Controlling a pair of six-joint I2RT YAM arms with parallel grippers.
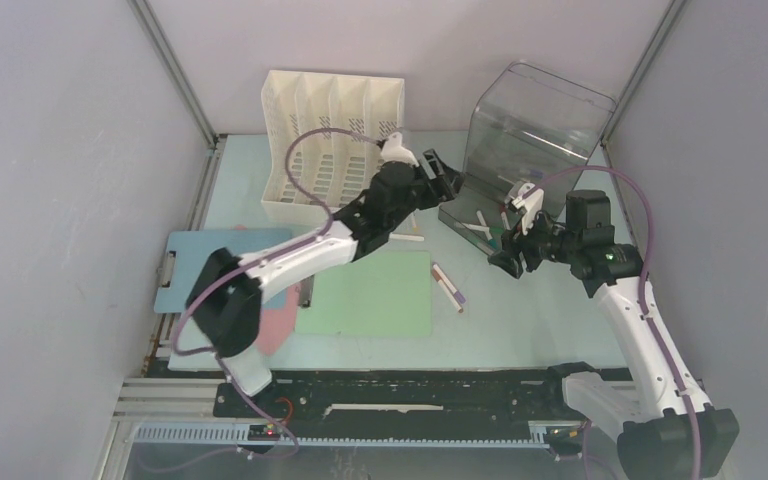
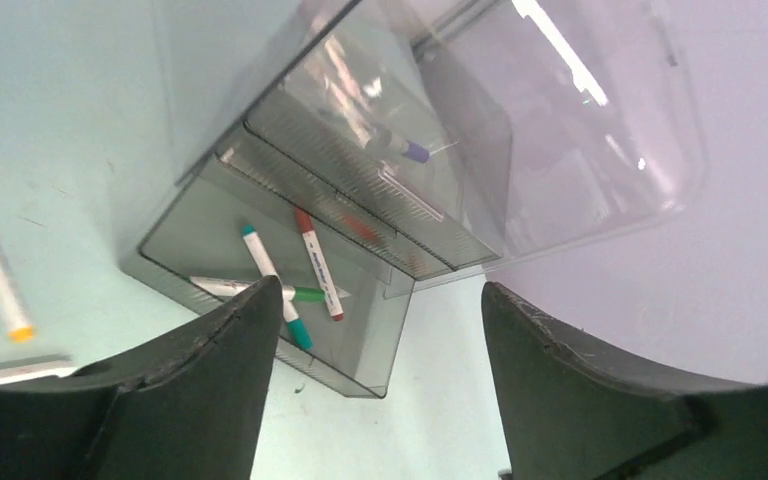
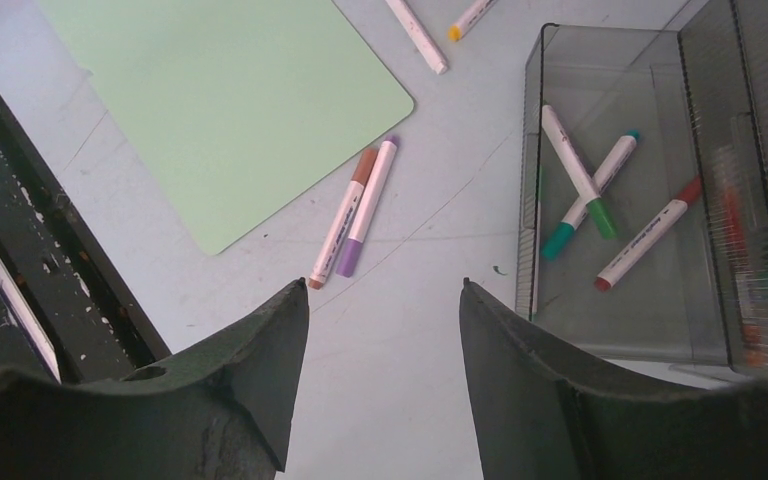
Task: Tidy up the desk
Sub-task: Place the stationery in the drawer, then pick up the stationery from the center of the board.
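The desk [image 1: 520,325] is the big pale green table top that fills the middle of the top view. It looks hard, flat and very heavy. I think it will stay put, so no one grabs the desk itself. Its top looks smooth, so round pens may roll on it.

The left gripper [image 2: 380,300] hangs wide open with nothing in it, over the smoky marker box [image 3: 660,300]. The right gripper [image 3: 385,300] is partly open and empty too, low over the bare desk.

A brown marker [image 3: 342,215] and a purple marker [image 3: 367,205] lie side by side, just left of the box and touching the green board's [image 3: 230,100] corner. They look light and hard. Pinching one across its middle seems best.
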